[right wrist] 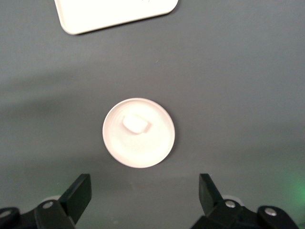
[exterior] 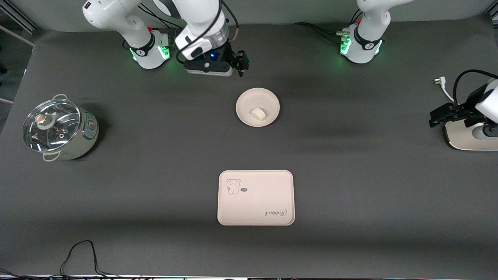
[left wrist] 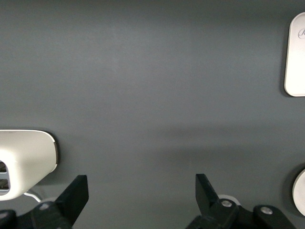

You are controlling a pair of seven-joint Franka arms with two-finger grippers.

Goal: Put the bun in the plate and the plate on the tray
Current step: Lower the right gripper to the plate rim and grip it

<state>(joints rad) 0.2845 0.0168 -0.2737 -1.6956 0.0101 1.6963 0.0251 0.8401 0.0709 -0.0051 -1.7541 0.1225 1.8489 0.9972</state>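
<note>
The white bun [exterior: 258,113] lies in the round cream plate [exterior: 245,102] at mid-table. The cream-pink tray [exterior: 255,197] with the bear drawing lies flat, nearer to the front camera than the plate, with nothing on it. My right gripper [exterior: 240,64] is open and empty, up in the air by the right arm's base, just short of the plate. Its wrist view shows the bun [right wrist: 136,124], the plate [right wrist: 114,143] and the tray [right wrist: 109,14] past the open gripper [right wrist: 143,195]. My left gripper [exterior: 437,116] is open [left wrist: 142,193] and empty, waiting at the left arm's end of the table.
A cream pot with a glass lid [exterior: 58,128] stands at the right arm's end of the table. A white device [exterior: 467,137] lies under the left hand, with a white plug [exterior: 439,81] nearby. A black cable [exterior: 81,252] loops at the near edge.
</note>
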